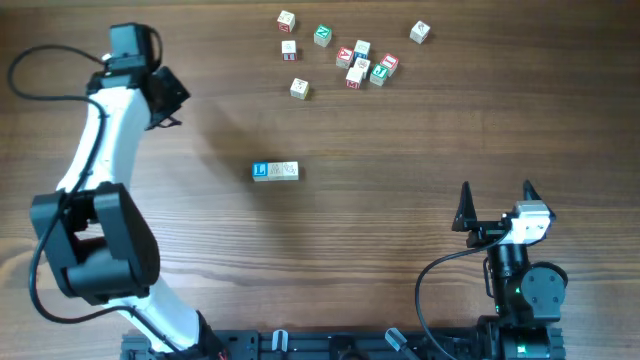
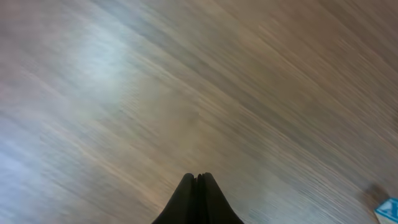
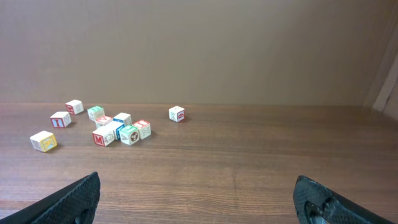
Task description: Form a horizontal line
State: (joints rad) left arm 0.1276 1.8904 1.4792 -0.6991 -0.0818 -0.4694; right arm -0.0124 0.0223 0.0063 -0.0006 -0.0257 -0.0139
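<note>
The horizontal line (image 1: 275, 171), a short row of small wooden cubes, lies near the tabletop's middle; likely light, rigid and easily nudged askew, each cube is best pinched across opposite flat faces; left gripper (image 2: 199, 180) closed on nothing, right gripper (image 1: 497, 197) spread wide.

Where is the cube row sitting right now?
Overhead view: the cube row lies alone mid-table, slightly toward the left arm, nearer the robot than the loose cubes.
</note>
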